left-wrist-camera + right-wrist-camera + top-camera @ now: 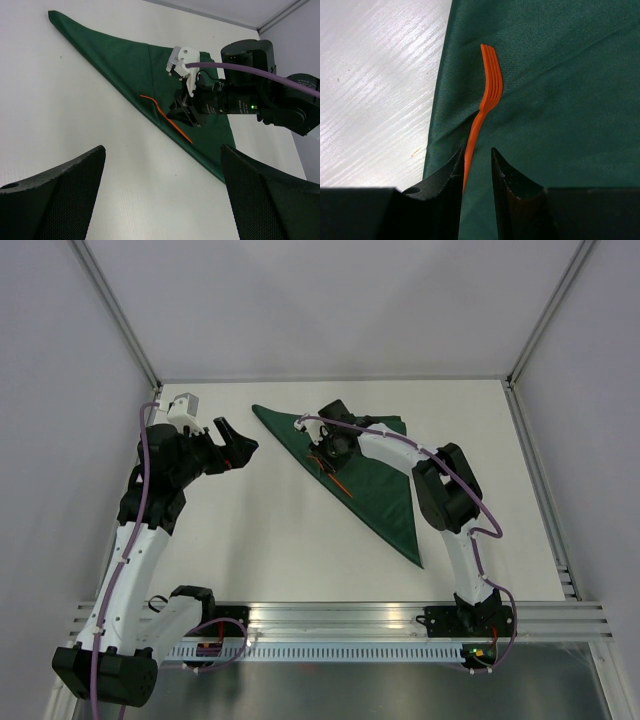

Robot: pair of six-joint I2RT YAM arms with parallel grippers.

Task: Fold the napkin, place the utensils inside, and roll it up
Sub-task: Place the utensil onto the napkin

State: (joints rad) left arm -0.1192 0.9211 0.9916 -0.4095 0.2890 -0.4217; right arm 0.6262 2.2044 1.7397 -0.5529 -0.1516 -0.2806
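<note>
r hand [476, 151] astride fork [490, 87] nr napkin [560, 75] edge

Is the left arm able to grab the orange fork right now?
Probably not cleanly. The left gripper is open with bare table ahead, but the right gripper straddles the fork at its handle on the napkin, leaving only the ends free.

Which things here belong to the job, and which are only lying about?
For the job:
napkin, folded into a triangle
fork, lying on the napkin
right gripper, fingers either side of the fork's handle
left gripper, open, away from the napkin

Lying about:
nothing that I can see; the table only bears the rest
</note>
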